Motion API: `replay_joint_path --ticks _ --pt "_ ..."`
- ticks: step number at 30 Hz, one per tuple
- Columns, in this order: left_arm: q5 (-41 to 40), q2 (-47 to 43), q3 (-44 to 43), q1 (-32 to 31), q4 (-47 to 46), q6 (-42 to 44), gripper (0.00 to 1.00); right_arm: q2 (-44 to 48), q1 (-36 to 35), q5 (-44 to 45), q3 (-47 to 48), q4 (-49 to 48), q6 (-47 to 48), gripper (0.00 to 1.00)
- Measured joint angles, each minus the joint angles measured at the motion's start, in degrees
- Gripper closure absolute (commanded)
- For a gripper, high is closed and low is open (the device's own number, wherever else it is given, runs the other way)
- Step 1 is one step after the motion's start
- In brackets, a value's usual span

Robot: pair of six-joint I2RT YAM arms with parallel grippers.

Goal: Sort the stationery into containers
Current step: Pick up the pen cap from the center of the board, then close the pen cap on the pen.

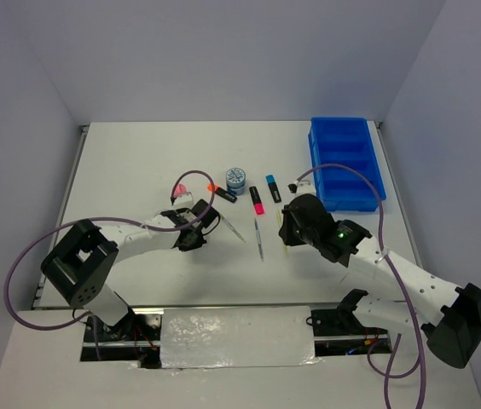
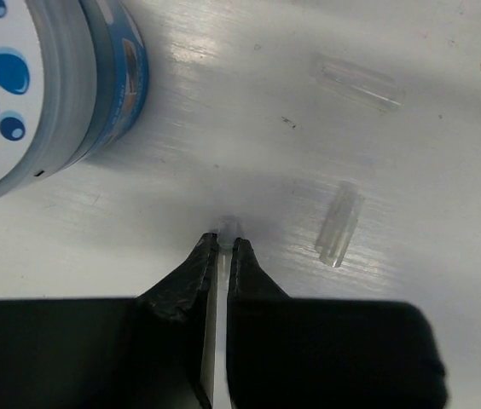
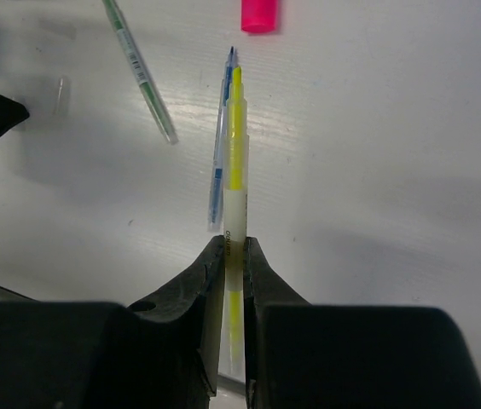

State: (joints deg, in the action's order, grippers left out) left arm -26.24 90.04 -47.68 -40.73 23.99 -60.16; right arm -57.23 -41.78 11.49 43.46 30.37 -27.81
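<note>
My right gripper (image 3: 234,243) is shut on a thin yellow pen (image 3: 237,162), held well above the table; it sits left of the blue tray (image 1: 347,162) in the top view (image 1: 287,228). A blue pen (image 3: 220,153) lies beside it, a green pen (image 3: 138,68) further left, and a pink-capped highlighter (image 3: 259,13) ahead. My left gripper (image 2: 222,241) is shut on a small clear pen (image 2: 228,226) cap, tip at the table. A blue-white tub (image 2: 44,85) stands just ahead-left of it. The orange (image 1: 221,192), pink (image 1: 257,200) and blue (image 1: 273,189) highlighters and the pink bottle (image 1: 182,189) sit mid-table.
Two clear pen caps (image 2: 340,226) (image 2: 356,77) lie on the table right of my left gripper. A small black part of my right arm shows near the tray's near-left corner. The tray's compartments look empty. White walls close in the table on three sides.
</note>
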Motion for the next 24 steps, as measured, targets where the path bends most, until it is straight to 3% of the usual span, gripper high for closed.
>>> replay_joint_path --ticks 1,9,14,20,24 --pt "0.1 0.0 0.2 0.0 -0.3 0.1 0.99 0.0 -0.1 0.0 0.0 0.0 0.0 1.00" --pt "2.2 -5.7 4.3 0.0 -1.9 -0.1 1.00 2.8 -3.7 -6.2 -3.6 -6.9 0.7 1.00" --pt "4.2 -22.3 5.6 -0.5 -2.4 2.6 1.00 9.6 -10.8 -10.4 -12.4 -20.1 -2.9 1.00" --pt "11.7 -48.4 12.9 -0.9 -25.3 9.9 1.00 9.4 -23.2 -7.0 -20.3 -35.7 -9.9 1.00" --pt "17.9 -54.0 18.2 -1.0 -37.3 10.8 1.00 4.9 -31.8 0.0 -18.4 -41.5 -11.6 1.00"
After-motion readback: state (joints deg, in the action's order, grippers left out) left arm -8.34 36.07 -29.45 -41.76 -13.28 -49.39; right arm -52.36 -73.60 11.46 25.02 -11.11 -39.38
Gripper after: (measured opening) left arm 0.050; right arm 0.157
